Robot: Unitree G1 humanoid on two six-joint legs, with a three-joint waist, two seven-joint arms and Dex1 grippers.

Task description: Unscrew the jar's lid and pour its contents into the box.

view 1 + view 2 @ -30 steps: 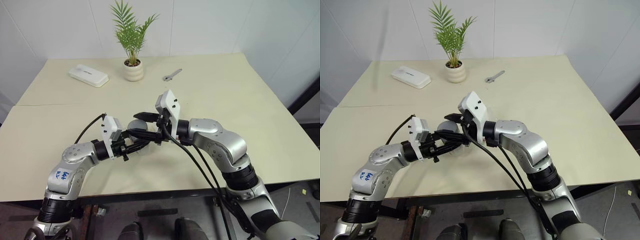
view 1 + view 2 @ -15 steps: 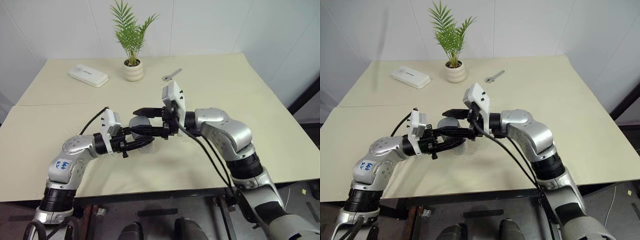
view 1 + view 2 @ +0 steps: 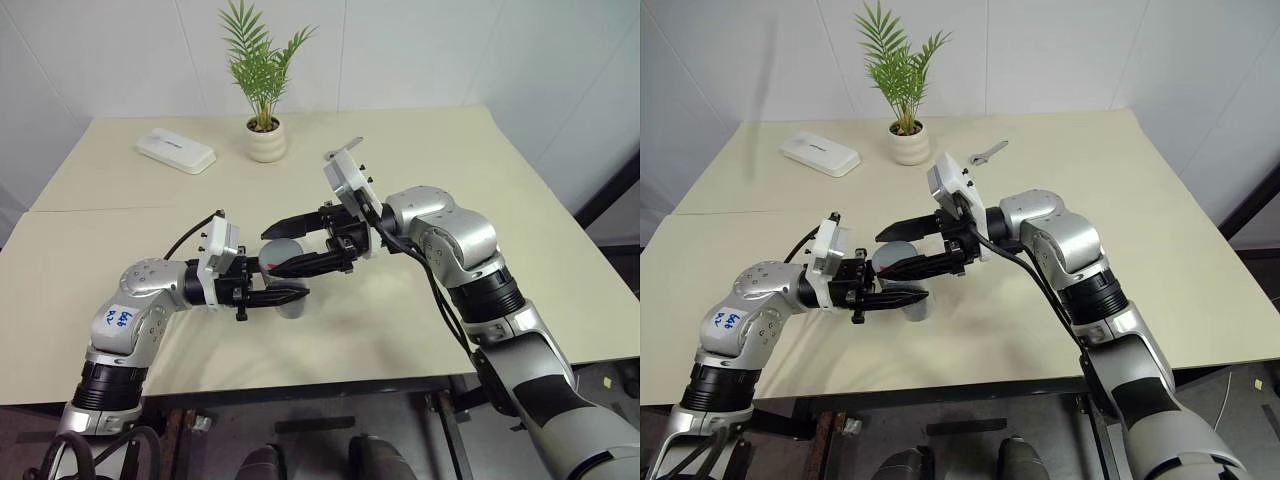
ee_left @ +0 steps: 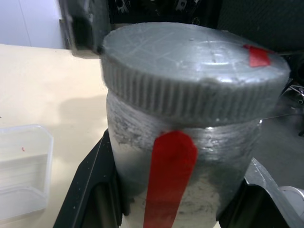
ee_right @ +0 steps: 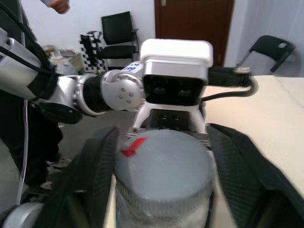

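Note:
My left gripper [image 3: 285, 293] is shut on the jar [image 4: 180, 156], a clear cylinder with a red label strip, and holds it upright above the table. The grey lid [image 4: 190, 61] with its red mark sits on the jar. My right gripper [image 3: 288, 246] reaches in from the right at lid height. It is open, its two black fingers [image 5: 95, 180] standing on either side of the lid [image 5: 164, 171] with small gaps. The contents are hidden behind the cloudy wall and the lid. The clear box [image 4: 21, 171] lies on the table beside the jar.
At the back of the cream table [image 3: 450, 180] stand a white plant pot [image 3: 267, 140], a white flat case [image 3: 176, 151] and a small wrench [image 3: 343, 150]. The table's front edge runs just under both arms. Chairs and a person stand beyond the table.
My right gripper was open at the lid and still has its fingers spread apart. Its wrist has turned and risen a little. My left gripper still holds the jar, slightly higher.

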